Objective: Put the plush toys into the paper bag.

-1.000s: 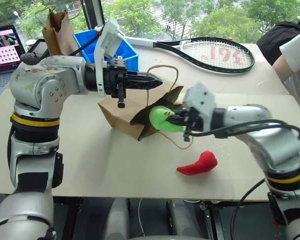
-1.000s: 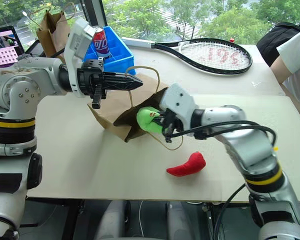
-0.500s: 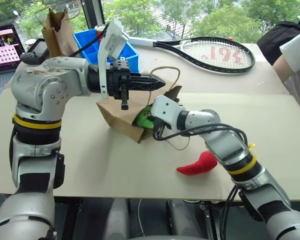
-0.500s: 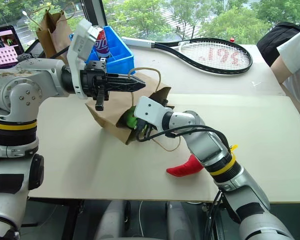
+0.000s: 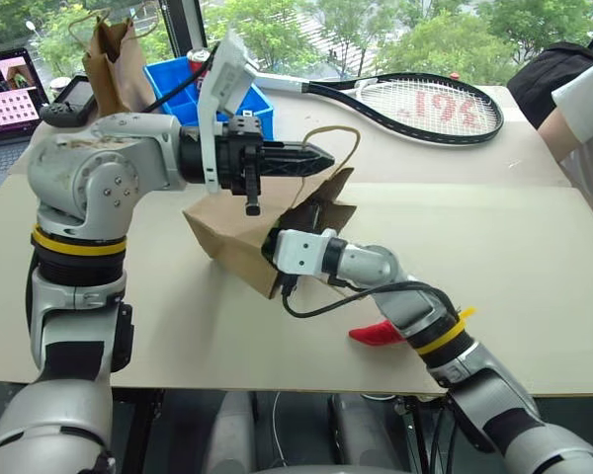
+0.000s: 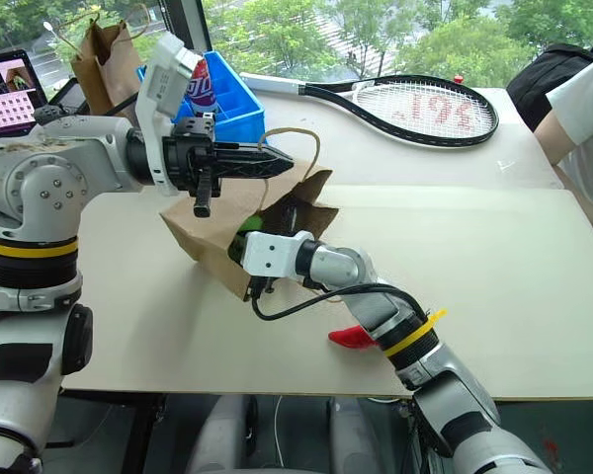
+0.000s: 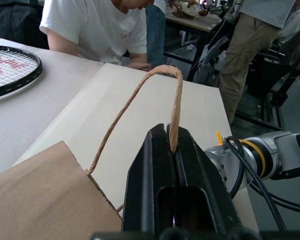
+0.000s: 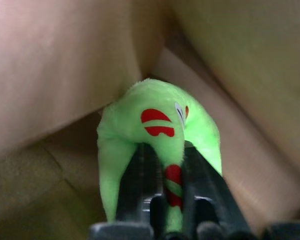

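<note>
The left hand [image 7: 172, 150], pinching the twine handle [image 7: 140, 97], lifts the brown kraft paper bag [image 5: 232, 232] open on the desk [image 5: 534, 257] so the right hand [image 8: 162, 165], fingers still straddling the bright green round plush toy [image 8: 155, 125], can leave it inside, while the red chili-shaped plush [image 5: 376, 334] waits outside.

Paper bag [image 5: 227, 232]: plain brown, with a tan twine handle [image 7: 155, 95]. Green plush toy [image 8: 160, 125]: bright green, with red crescent marks, a small white patch and a red-and-green striped part between the black fingers [image 8: 140, 185]. Red plush toy [image 5: 376, 334]: solid red. Table [image 5: 494, 257]: pale beige. Far left, bin [image 5: 178, 84]: bright blue. Far side, racket [image 5: 430, 107]: black frame, white strings with red lettering. Second bag [image 5: 114, 59], far left: crumpled brown.
</note>
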Action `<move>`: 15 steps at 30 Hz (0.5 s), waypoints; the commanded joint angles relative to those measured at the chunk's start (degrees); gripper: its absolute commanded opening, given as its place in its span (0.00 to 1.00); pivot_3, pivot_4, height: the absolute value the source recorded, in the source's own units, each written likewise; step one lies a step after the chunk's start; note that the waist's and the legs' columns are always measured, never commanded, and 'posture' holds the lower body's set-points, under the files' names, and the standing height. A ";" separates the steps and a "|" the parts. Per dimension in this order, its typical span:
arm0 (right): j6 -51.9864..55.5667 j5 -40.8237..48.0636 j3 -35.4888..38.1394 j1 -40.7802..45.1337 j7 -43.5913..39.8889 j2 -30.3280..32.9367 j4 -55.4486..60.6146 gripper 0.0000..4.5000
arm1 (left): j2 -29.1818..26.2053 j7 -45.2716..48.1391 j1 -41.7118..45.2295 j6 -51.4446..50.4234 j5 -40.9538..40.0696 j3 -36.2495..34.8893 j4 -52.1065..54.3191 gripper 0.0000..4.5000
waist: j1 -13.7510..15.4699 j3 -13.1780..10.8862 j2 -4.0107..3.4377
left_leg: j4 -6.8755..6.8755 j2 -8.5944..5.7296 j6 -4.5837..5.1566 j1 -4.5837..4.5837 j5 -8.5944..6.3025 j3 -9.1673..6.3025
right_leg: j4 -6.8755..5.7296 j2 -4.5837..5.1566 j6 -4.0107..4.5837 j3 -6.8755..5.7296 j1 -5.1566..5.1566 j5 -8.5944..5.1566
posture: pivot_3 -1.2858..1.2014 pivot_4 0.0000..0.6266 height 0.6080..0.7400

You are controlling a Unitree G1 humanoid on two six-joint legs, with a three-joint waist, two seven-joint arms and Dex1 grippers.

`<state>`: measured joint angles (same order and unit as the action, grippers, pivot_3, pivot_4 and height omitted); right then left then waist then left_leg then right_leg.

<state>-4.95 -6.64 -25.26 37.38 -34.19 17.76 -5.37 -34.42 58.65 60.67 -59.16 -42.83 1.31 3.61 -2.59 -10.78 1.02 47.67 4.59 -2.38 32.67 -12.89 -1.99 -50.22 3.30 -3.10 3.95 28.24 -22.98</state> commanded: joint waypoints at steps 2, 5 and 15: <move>7.58 7.02 6.93 -3.07 -3.60 2.29 9.40 0.60 | -1.27 -0.02 -0.51 1.36 0.73 -0.56 1.02 0.00 | 0.06 0.00 0.00 | 0.04 0.00 0.00 0.00 0.00 -0.01 | -0.04 0.00 0.00 0.00 -0.01 0.00 | 0.52 0.24 0.40; 13.74 10.55 9.72 -5.08 -6.01 4.66 15.41 0.85 | -1.82 0.59 -1.07 1.96 1.49 0.15 0.93 0.00 | 0.07 0.00 0.00 | 0.05 0.00 0.00 -0.01 0.00 -0.02 | -0.04 0.00 0.00 -0.01 -0.01 0.00 | 0.52 0.24 0.40; 43.86 37.46 30.56 -15.56 -13.93 19.84 37.50 0.99 | -1.93 1.79 -1.32 3.51 2.92 0.98 -0.43 0.00 | 0.16 -0.02 0.01 | 0.01 -0.02 0.01 -0.02 0.00 -0.04 | 0.04 0.00 0.02 -0.02 -0.07 0.01 | 0.52 0.24 0.40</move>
<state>34.22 24.53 -1.94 22.96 -46.36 34.12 27.49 -36.02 59.85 58.50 -57.23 -40.32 2.75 2.45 -2.43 -10.80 1.03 47.68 4.57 -2.37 32.66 -12.89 -2.03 -50.16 3.30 -3.09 3.94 28.16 -22.97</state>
